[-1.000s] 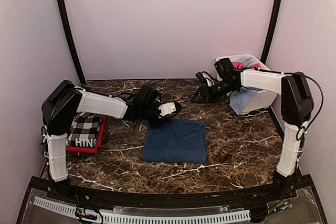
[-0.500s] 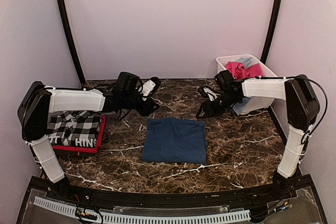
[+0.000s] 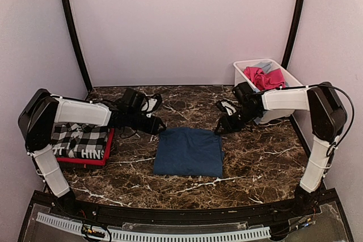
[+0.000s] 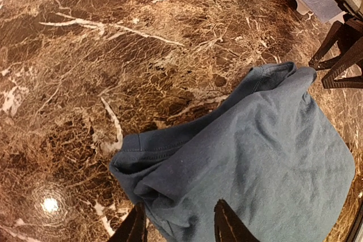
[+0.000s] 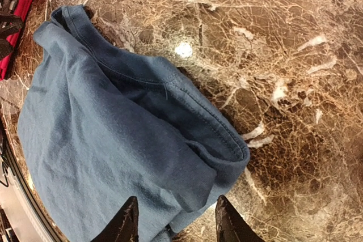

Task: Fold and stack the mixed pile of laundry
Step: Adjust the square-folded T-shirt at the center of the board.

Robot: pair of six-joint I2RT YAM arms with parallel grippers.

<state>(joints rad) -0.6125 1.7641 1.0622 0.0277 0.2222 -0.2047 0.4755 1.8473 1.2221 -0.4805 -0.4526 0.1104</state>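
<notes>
At the left of the top view the checked garment (image 3: 79,139) is seen folded on the red shirt (image 3: 91,160). At centre the blue shirt (image 3: 188,151) lies as a flat rectangle on the table (image 3: 255,157), and pink cloth (image 3: 262,76) waits in the tub (image 3: 249,61) at the upper right. The next fold is judged best made if both far corners are pinched through every layer and carried evenly together, so that no skew is introduced. The left gripper (image 4: 178,224) and the right gripper (image 5: 176,219) are each shown well parted astride a far corner, with nothing clamped.
</notes>
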